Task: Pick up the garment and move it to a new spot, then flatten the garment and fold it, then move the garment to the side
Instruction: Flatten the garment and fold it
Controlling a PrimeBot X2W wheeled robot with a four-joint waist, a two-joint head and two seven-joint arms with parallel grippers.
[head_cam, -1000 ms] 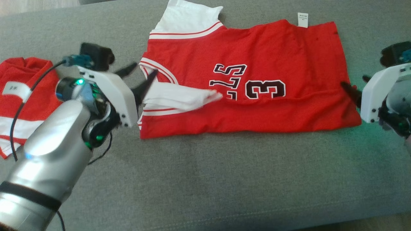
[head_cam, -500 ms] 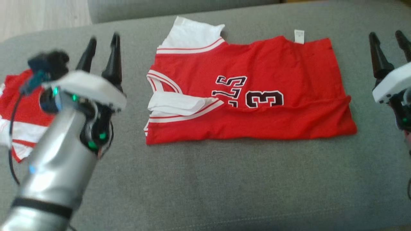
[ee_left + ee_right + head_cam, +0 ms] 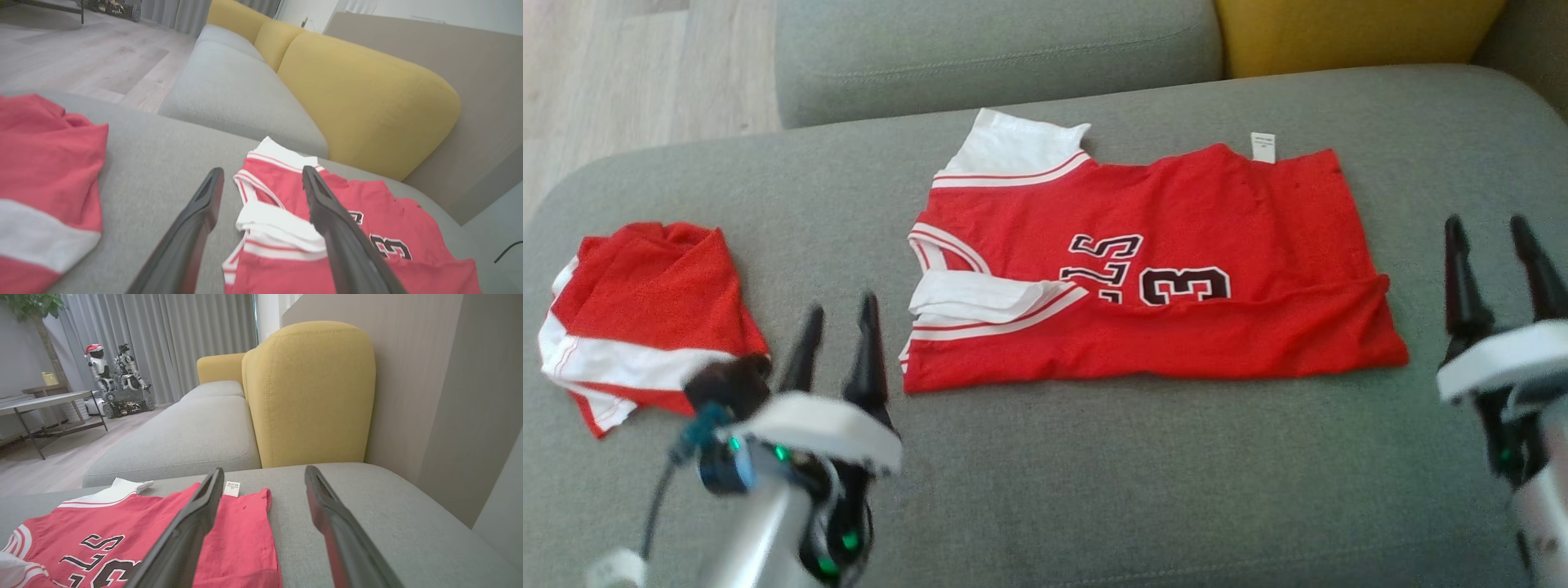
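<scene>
Your garment point(image 3: 1160, 269) lies in the middle of the grey sofa seat point(image 3: 1094, 490), at the centre of the head view. It is a red jersey with white sleeves trimmed in red stripes, laid sideways with the neck end toward 9 o'clock and the hem toward 3 o'clock. The long edge at 6 o'clock is turned up over the body. You can see that fold as a ridge running out to the hem, and it covers the bottom of the black, white-edged numerals point(image 3: 1152, 273). One white sleeve point(image 3: 1013, 147) lies flat off the corner at 11 o'clock. The other sleeve point(image 3: 980, 298) is doubled back onto the chest at 9 o'clock. A small white label point(image 3: 1263, 147) pokes out past the far edge at 1 o'clock. The cloth is mostly smooth, with a few shallow creases.

Your left pincer point(image 3: 843, 306) sits at 8 o'clock from the garment, just off its near corner and apart from the cloth. Its fingers are spread wide with nothing between them. In the left wrist view they frame the doubled-back sleeve. Your right pincer point(image 3: 1485, 222) is at 3 o'clock, just past the hem, also spread wide and empty.

A second red-and-white garment point(image 3: 645, 310) lies bunched at 9 o'clock on the same seat, well apart from yours. A yellow cushion point(image 3: 1339, 33) stands behind the seat at 1 o'clock.
</scene>
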